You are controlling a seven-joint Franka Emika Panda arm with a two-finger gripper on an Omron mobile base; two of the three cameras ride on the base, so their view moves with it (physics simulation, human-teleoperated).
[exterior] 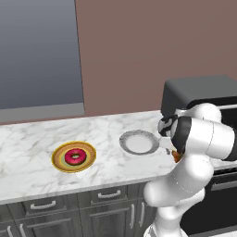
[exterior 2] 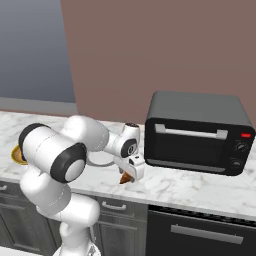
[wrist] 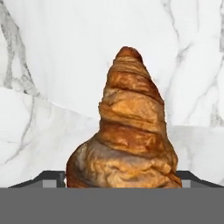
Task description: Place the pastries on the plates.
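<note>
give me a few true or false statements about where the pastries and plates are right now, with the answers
1. The donut lies on the yellow plate. True.
2. The grey-white plate holds the croissant. False: it is bare; the croissant is held in the claw.
3. A dark toaster oven stands on the counter. True.
4. The two plates are stacked. False: they sit apart, side by side.
5. The croissant sits between the claw's finger tips. True.
</note>
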